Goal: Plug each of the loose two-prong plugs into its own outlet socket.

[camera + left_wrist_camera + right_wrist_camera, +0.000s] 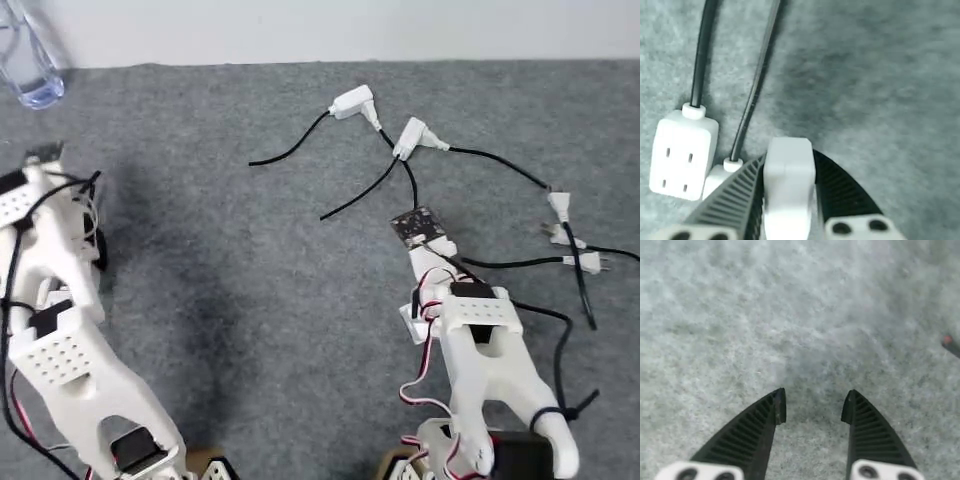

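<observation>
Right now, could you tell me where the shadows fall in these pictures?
High view: a soft shadow darkens the carpet beside the left arm. Left wrist view: a dim band crosses the carpet beyond the gripped white block. Right wrist view: faint shade ahead of the open gripper.

The high camera sits above the near edge, behind both arms, looking down across the grey carpeted table toward the far wall. Each wrist camera rides low, facing down past its own gripper. The left gripper, clamped on a white outlet block, is beside another white outlet block. The right gripper is over the same carpet. The high and left wrist views share the black cords.
</observation>
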`<state>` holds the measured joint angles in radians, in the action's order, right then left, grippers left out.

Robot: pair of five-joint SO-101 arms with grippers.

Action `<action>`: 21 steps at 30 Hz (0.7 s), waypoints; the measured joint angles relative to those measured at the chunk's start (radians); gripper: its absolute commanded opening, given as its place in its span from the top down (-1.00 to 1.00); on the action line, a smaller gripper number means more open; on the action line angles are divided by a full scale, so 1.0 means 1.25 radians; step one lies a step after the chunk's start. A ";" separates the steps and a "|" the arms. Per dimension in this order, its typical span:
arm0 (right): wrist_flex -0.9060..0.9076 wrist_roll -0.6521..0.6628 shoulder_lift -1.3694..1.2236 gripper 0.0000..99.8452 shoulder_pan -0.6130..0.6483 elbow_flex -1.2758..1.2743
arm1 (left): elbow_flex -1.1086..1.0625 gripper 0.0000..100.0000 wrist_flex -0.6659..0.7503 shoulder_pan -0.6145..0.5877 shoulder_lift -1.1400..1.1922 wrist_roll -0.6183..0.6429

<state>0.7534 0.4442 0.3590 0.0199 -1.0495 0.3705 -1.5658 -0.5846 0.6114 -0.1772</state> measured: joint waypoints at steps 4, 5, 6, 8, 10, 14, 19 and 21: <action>0.000 -0.001 0.000 0.62 -0.001 0.000 | 0.129 0.97 -0.108 0.032 0.000 0.000; 0.000 -0.001 0.000 0.62 -0.001 0.000 | 0.149 0.97 -0.117 0.043 0.000 0.000; 0.000 0.000 0.000 0.62 -0.004 0.000 | 0.162 0.97 -0.122 0.055 0.000 0.000; 0.000 0.000 0.000 0.62 -0.006 0.000 | 0.179 0.97 -0.126 0.085 0.000 -0.009; 0.000 0.000 0.000 0.62 -0.002 0.000 | 0.189 0.97 -0.126 0.120 0.000 -0.039; -0.028 -0.001 0.000 0.62 -0.026 0.000 | 0.191 0.97 -0.126 0.204 -0.006 -0.115; -0.076 -0.050 0.000 0.62 -0.075 0.000 | 0.123 0.97 -0.126 0.306 -0.117 -0.243; -0.083 -0.056 0.000 0.62 -0.083 0.000 | 0.065 0.97 -0.126 0.350 -0.173 -0.308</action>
<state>0.6490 0.3736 0.3590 -0.0844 -1.0495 0.4519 -1.7238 -0.1473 0.3951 -0.5623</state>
